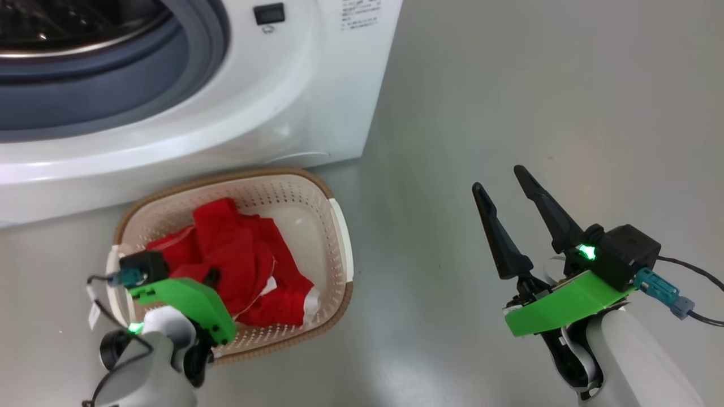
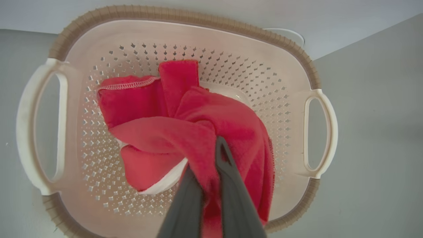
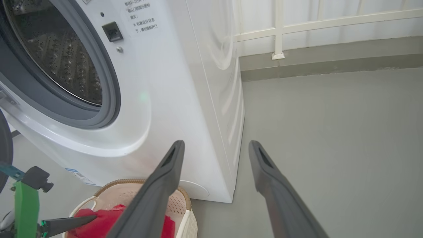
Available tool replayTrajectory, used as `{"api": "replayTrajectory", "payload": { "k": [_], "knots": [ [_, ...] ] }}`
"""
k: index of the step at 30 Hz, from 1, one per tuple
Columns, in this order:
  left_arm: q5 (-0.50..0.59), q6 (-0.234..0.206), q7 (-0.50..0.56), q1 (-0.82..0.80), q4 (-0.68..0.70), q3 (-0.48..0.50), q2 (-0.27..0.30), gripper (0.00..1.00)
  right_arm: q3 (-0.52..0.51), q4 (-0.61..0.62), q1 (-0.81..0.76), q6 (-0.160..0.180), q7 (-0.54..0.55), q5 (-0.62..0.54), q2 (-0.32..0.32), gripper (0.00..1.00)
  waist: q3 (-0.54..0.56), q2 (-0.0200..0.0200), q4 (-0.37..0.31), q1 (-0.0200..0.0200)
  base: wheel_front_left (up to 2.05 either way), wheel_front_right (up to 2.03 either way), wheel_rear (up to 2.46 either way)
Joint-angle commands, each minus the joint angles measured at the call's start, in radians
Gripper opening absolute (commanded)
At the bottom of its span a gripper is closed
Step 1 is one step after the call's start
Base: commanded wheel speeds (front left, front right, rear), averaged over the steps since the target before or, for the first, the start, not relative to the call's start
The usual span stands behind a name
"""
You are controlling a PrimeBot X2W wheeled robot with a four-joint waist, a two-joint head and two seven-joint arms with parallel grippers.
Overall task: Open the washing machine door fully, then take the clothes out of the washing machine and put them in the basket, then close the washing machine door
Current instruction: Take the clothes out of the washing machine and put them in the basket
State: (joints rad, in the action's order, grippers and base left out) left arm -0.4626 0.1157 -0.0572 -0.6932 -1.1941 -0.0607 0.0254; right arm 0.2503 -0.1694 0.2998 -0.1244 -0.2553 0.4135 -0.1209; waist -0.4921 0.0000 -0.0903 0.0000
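Observation:
The cream basket [image 1: 334, 237] stands on the floor against the front of the white washing machine [image 1: 271, 107]. The red clothes [image 1: 237, 265] with white trim lie bunched inside it. My left gripper [image 2: 208, 158] reaches down into the basket [image 2: 284, 109] and is shut on a fold of the red clothes [image 2: 198, 122]. My right gripper [image 1: 499, 178] hangs open over bare floor, right of the basket, holding nothing. In the right wrist view the right gripper [image 3: 216, 143] points at the machine's right corner. The steel drum [image 3: 56, 56] looks dark, with no fabric visible. A black sliver of the washing machine door [image 3: 5, 148] shows at the left edge.
Grey floor [image 1: 537, 102] stretches to the right of the machine. A white railing [image 3: 277, 29] and a low wall ledge run along the back. The grey rubber ring [image 1: 113, 96] frames the drum mouth above the basket.

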Motion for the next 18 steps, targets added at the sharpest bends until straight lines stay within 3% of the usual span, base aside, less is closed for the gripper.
{"api": "replayTrajectory", "payload": {
  "k": [1, 8, 13, 16, 17, 18],
  "knots": [
    [-0.011, 0.007, 0.02, -0.015, -0.013, 0.016, 0.027, 0.0, 0.026, 0.025, 0.01, -0.006, -0.006, 0.002, 0.004, 1.0, -0.036, 0.0, -0.024, 0.0, 0.0, 0.0, 0.0],
    [-0.014, 0.006, 0.146, -0.067, -0.076, -0.002, 0.06, 0.0, 0.04, 0.025, 0.038, -0.006, -0.006, 0.008, 0.018, 1.0, -0.081, 0.0, -0.058, 0.0, 0.0, 0.0, 0.0],
    [-0.012, -0.013, 0.141, -0.083, -0.085, -0.008, 0.079, 0.02, 0.04, 0.023, 0.05, -0.006, -0.006, 0.012, 0.026, 1.0, -0.096, 0.0, -0.072, 0.0, 0.0, 0.0, 0.0],
    [-0.014, -0.01, 0.111, -0.088, -0.087, -0.011, 0.079, 0.48, 0.035, 0.019, 0.051, -0.006, -0.006, 0.012, 0.029, 1.0, -0.092, 0.0, -0.074, 0.0, 0.0, 0.0, 0.0],
    [-0.013, -0.008, 0.093, -0.091, -0.086, -0.013, 0.078, 0.97, 0.032, 0.017, 0.051, -0.006, -0.006, 0.011, 0.03, 1.0, -0.087, 0.0, -0.072, 0.0, 0.0, 0.0, 0.0],
    [-0.01, -0.007, 0.076, -0.092, -0.086, -0.018, 0.077, 1.0, 0.028, 0.015, 0.05, -0.006, -0.006, 0.009, 0.03, 1.0, -0.08, 0.0, -0.07, 0.0, 0.0, 0.0, 0.0]
  ]
}}
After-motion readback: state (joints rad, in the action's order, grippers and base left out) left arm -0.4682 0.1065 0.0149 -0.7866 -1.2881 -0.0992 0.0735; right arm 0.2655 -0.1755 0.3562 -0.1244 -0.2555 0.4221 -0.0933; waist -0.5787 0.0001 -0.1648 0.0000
